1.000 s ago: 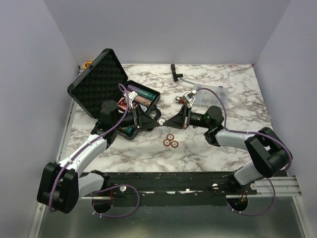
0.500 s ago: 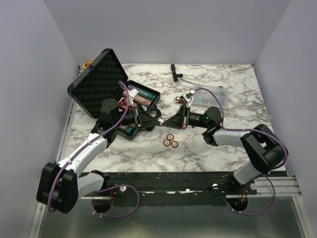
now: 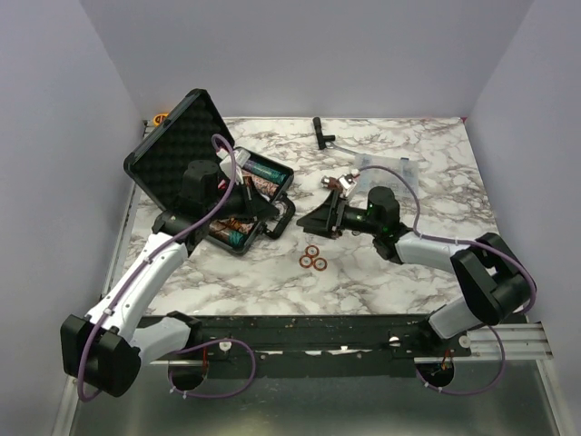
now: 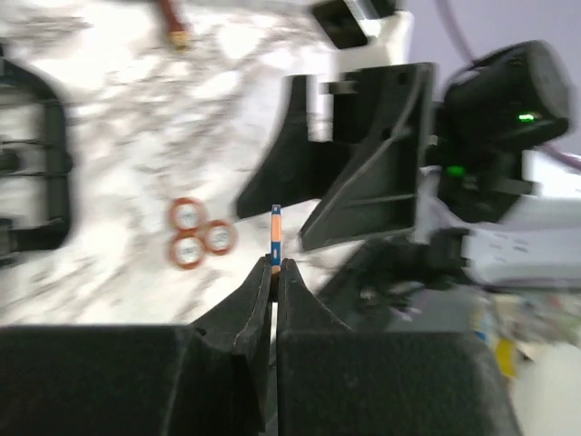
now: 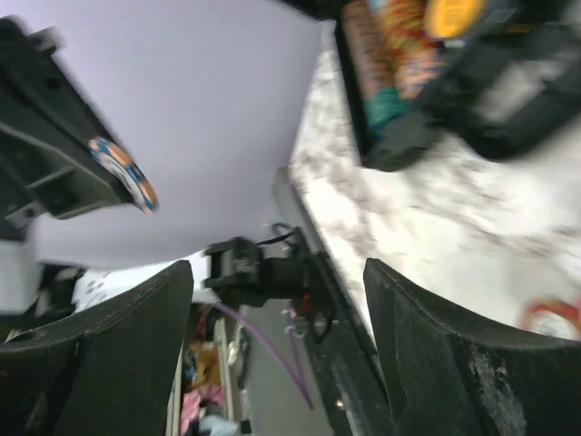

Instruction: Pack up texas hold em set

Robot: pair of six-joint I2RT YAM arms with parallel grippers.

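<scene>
Chips loose on the table number three — small, red-ringed, touching one another, midway between the side edges and nearer the near edge. One case sits open by the far-left corner, with its lid raised toward the left edge and its handle toward the right edge. Coloured rows lie in its base. Left gripper pinches one striped chip on edge, just off the handle. Right gripper faces it — jaws wide, holding nothing.
</scene>
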